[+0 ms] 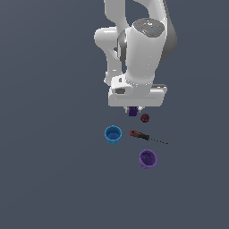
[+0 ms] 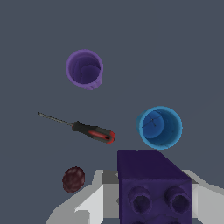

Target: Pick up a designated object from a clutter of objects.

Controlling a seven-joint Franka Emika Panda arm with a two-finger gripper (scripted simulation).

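The dark purple block [image 2: 154,188] sits between the gripper's [image 1: 135,108] white fingers [image 2: 94,199], which are clamped on its two sides. In the wrist view it fills the near foreground: a boxy, matte brick with round studs on the face toward the camera. In the exterior view only a small dark purple patch shows under the white hand; whether it is touching the surface cannot be told.

Just beside it, toward the exterior view's right, lies the dark red lump [image 1: 144,118], rounded and bumpy. Nearby lies the screwdriver [image 1: 147,137], flat, with a red and black handle and a thin grey shaft. The blue cup [image 1: 113,134] stands upright and open near the handle end. The purple cup [image 1: 147,159], lighter than the block, stands upright beyond the screwdriver, apart from the rest.

Everything rests on a plain, dark grey-blue surface [image 1: 53,170], smooth, with no edge in view.
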